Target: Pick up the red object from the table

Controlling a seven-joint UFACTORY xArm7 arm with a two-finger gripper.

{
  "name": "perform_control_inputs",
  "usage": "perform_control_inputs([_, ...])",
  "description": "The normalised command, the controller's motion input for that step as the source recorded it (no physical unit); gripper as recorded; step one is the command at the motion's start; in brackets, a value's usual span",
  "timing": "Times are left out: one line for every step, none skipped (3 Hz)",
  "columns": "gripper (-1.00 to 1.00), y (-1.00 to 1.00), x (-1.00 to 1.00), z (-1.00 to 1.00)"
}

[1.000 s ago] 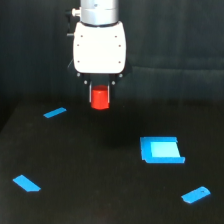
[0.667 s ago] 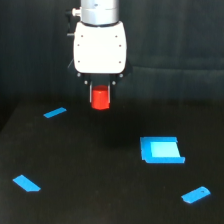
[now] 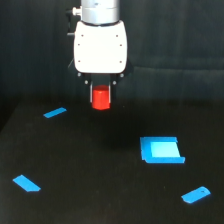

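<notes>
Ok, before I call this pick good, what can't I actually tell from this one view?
- Exterior view: whether the red object has cleared the table; black surface and backdrop merge, only a faint shadow visible.
- The pincer fingers are dark and blurred, so contact on the block is unclear.
- The arm above the white housing is cut off by the top edge.
- The block's back is hidden.

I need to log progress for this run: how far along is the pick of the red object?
Done: the red object sits between the fingers of the gripper, apparently clear of the black table. In hand: the arm holds it above the surface, away from the blue pieces such as the square one. Left: little, probably just confirming the lift is secure.
</notes>
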Motion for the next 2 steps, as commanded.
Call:
perform_control_inputs([-0.94, -0.1, 0.02, 0.08])
perform_control_inputs([-0.91, 0.01, 0.02, 0.05])
